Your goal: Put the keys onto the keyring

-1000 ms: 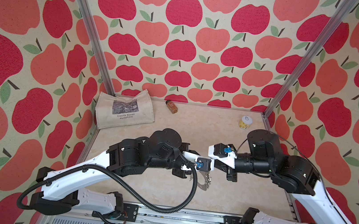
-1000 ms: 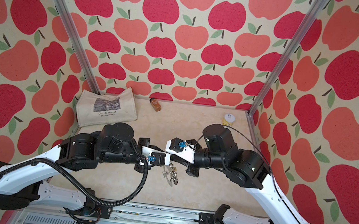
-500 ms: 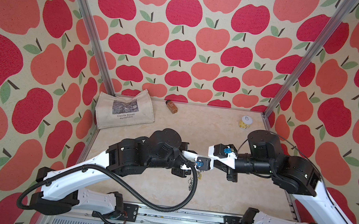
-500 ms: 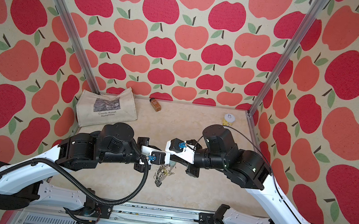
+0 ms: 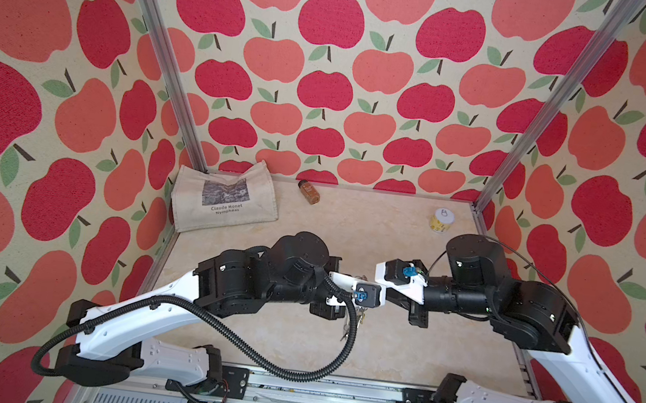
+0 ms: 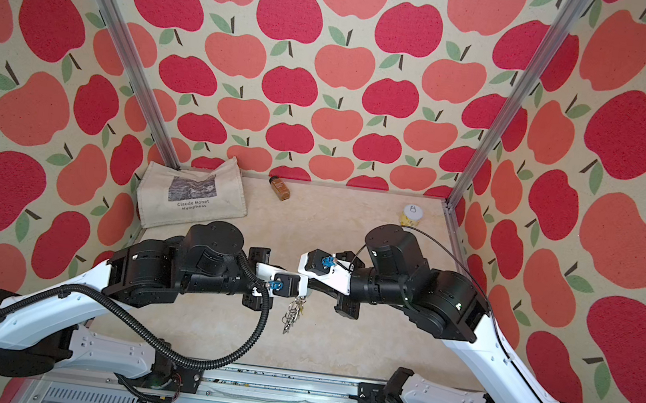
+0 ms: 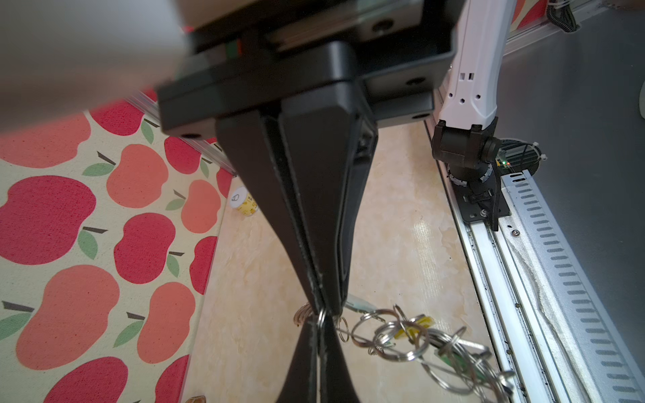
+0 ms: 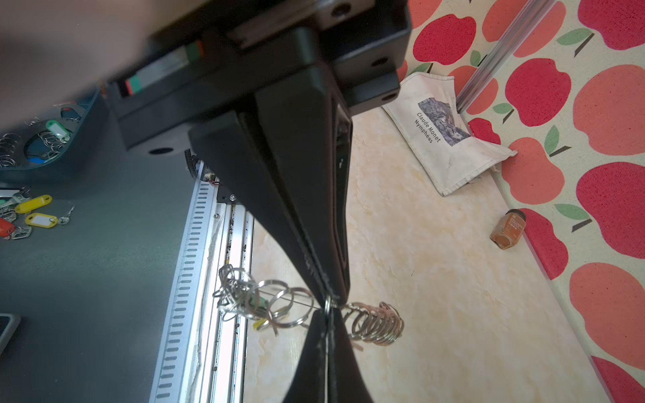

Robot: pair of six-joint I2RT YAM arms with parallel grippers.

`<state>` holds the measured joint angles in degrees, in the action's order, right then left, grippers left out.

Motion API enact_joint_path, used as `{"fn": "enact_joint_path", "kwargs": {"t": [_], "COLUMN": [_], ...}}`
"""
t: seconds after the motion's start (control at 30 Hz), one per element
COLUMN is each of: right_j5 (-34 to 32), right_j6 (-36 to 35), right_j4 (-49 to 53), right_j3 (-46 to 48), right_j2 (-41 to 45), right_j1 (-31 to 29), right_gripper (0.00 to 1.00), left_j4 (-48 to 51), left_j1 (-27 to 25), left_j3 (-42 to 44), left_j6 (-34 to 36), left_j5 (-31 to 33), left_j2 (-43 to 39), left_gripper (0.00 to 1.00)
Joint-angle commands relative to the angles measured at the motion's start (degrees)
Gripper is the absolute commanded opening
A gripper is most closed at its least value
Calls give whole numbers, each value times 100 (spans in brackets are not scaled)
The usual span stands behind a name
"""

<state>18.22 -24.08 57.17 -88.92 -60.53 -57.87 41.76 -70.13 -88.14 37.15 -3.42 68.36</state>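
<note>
left gripper [image 7: 323, 304] and right gripper [image 8: 330, 297], tip to tip, both clamp the keyring [image 6: 293, 311]; it hangs below

A cream canvas bag [image 5: 224, 203] printed "Claude Monet Nymphéas" is laid in the far left corner of the beige marbled table [image 5: 351, 231]. A brown spice jar [image 5: 309, 192] is seen on its side near the back wall, and a small yellow can [image 5: 442, 220] is stood near the far right corner. Off the table, on a dark grey surface, two yellow tags [image 8: 33, 204] and a red tag [image 8: 5, 226] are scattered near a dark tray [image 8: 82, 117].
</note>
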Motion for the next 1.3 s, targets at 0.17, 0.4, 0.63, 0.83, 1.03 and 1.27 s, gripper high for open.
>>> {"fn": "enact_joint_path", "kwargs": {"t": [0.17,0.4,0.63,0.83,1.03,1.27], "right_j5": [208,233,116,-81,-257,-322], "right_j6": [134,175,189,210,162,69], "right_j4": [-224,-244,-307,-561,-841,-761], "right_j3": [-50,-49,-43,33,66,25], "right_j2": [224,317,477,532,534,403], "right_j1": [-120,-118,-120,-120,-120,-122], "right_gripper": [0,24,34,36,37,33], "left_j4": [-507,-679,-1024,-1131,-1109,-1129], "left_j1": [1,-1,-1,-1,0,-13], "left_j3": [151,173,293,312,284,261], "left_j6": [363,521,549,487,370,290], "left_j5": [71,44,-65,-235,-347,-457], "left_j2": [-198,-351,-571,-576,-728,-781], "left_gripper": [0,0,0,0,0,0]}}
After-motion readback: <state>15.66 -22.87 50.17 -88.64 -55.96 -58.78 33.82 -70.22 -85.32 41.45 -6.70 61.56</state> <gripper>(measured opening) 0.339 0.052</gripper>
